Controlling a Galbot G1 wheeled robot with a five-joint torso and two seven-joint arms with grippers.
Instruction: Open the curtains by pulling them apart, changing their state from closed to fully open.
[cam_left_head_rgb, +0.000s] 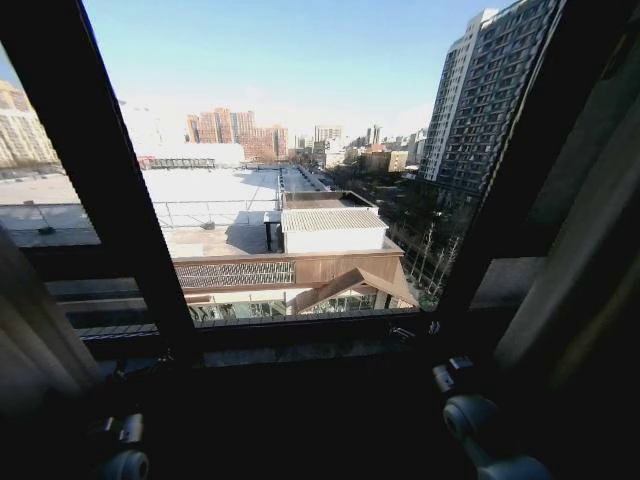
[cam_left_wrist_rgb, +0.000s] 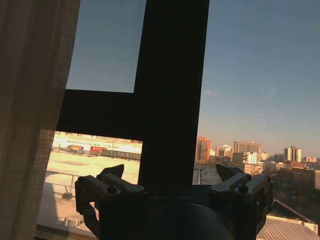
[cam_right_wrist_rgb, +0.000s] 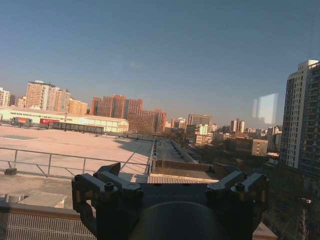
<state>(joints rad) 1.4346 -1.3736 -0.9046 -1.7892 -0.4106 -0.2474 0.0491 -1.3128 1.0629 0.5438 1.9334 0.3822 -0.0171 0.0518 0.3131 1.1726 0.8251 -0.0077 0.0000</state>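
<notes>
Our curtains (cam_left_head_rgb: 35, 330) hung bunched at both window (cam_left_head_rgb: 300, 330) edges (glass bare between); left gripper (cam_left_wrist_rgb: 172, 182) and right gripper (cam_right_wrist_rgb: 170, 182) were spread, holding nothing.

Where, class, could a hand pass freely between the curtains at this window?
The middle is free: bare glass between the left curtain and the right curtain, broken only by the dark window frame. It is crowded at both edges, where the fabric hangs. The left gripper and right gripper hang open, holding nothing.

The right gripper (cam_right_wrist_rgb: 170, 187), black metal, has its jaws spread wide with nothing between them. Beyond it lie a pale flat rooftop (cam_right_wrist_rgb: 75, 145) toward ten o'clock and a tall grey tower block (cam_right_wrist_rgb: 300, 115) toward two o'clock.
</notes>
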